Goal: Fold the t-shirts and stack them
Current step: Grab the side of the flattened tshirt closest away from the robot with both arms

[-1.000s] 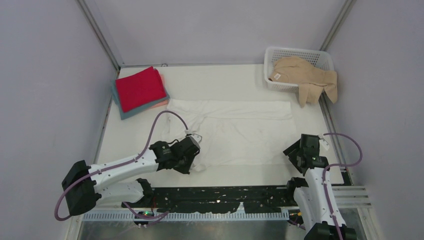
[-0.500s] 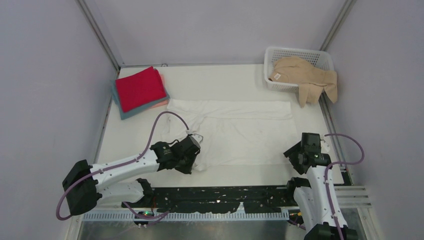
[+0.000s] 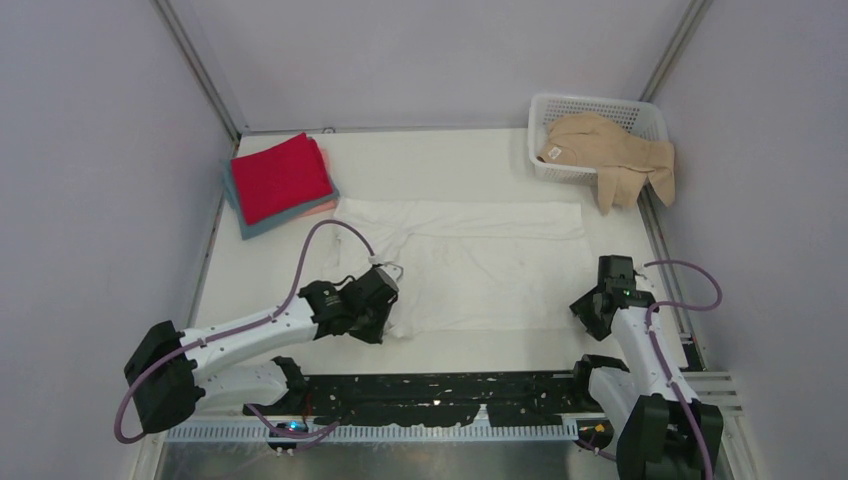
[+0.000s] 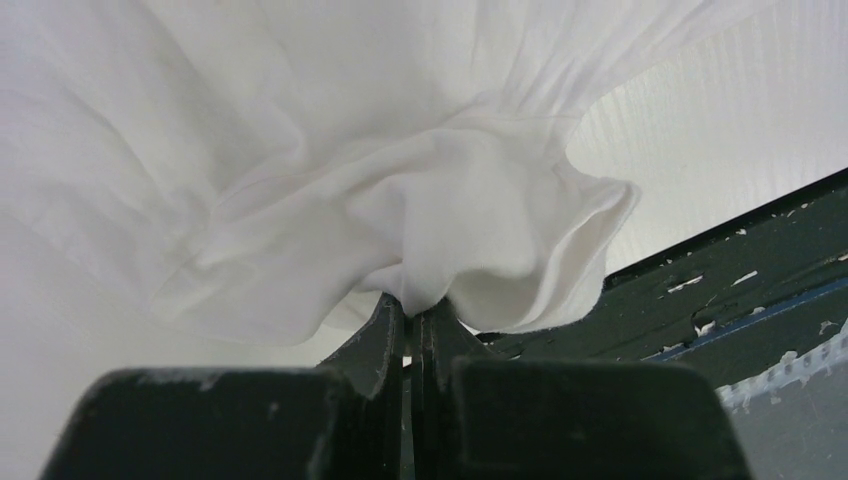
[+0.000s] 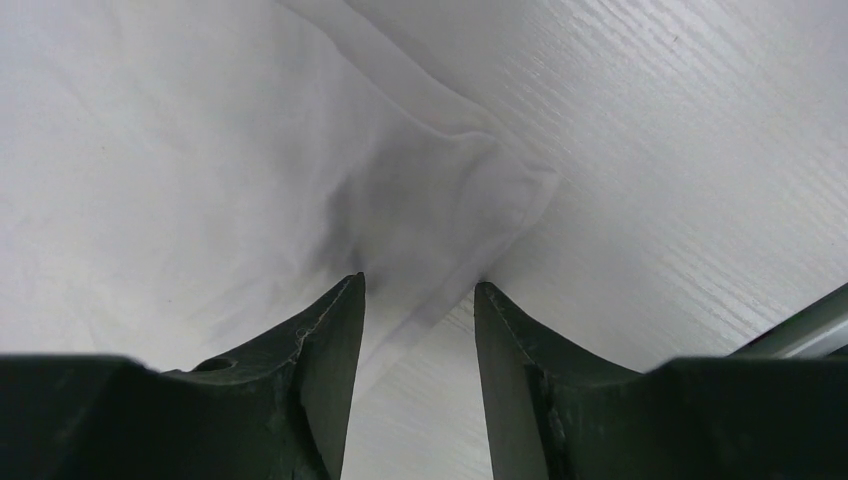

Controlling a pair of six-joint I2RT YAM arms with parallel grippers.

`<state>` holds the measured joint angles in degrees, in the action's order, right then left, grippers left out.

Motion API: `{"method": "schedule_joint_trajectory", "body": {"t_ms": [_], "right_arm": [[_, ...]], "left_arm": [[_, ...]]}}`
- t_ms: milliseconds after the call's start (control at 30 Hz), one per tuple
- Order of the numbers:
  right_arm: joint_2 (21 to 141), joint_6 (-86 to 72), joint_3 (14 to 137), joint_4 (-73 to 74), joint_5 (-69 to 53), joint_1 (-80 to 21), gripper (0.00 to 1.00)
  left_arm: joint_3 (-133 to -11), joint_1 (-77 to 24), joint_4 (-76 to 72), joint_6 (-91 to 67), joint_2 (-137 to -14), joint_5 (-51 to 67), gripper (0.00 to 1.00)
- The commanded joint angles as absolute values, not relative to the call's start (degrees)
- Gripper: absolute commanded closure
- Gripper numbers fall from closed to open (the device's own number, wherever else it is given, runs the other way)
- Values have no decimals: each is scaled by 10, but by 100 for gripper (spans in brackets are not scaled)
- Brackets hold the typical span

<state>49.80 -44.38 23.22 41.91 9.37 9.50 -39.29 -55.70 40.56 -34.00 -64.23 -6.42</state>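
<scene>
White shirt (image 3: 480,270) lies spread across the middle of the table (image 3: 450,160), long side left to right. Tan shirt (image 3: 610,155) hangs half out of the basket (image 3: 600,105) at the far right. The folded stack (image 3: 282,178), red on top, sits at the far left, right beside the white shirt's far-left corner.

Left gripper (image 4: 410,320): jaws pressed together on the near-left corner of the white shirt, with the cloth gathered into a wad above the fingertips.

Right gripper (image 5: 418,285): fingers spread and straddling the near-right corner, which lies flat. Nothing is pinched yet.

Risks, judged from this state:
- Only one corner is held. If the left arm lifts or pulls before the right closes, the shirt will likely skew and drag across the table.
- The right corner shows a thin doubled flap. A shallow close may catch only that flap or a single layer, and it could slip out under tension.
- The left grip holds a bunch, not a clean edge. Creases there may carry into the fold and give an uneven square.
- Whether the left pinch holds both layers cannot be told.
</scene>
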Motion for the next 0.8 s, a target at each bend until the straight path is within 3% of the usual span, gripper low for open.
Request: {"method": "schedule_joint_trajectory", "body": {"t_ms": [0,233,333,467,767], "right_arm": [[526,-433,251,398,123,97,52],[565,-420,249,380,118,98,64],[571,-405,256,380,116,99,80],[544,-385,272,386,119,99,92],[549,-364,338,368,77,99,95]], "left_arm": [[-399,-546,394,-332,-637,-67,100],[-398,-528,398,-328,-628,-67,100],[-401,-523,401,-326,-624,-76,100],[-419,-514,407,-324,-622,-102,100],[-478,-462,380,-261,-644,-179,100]]}}
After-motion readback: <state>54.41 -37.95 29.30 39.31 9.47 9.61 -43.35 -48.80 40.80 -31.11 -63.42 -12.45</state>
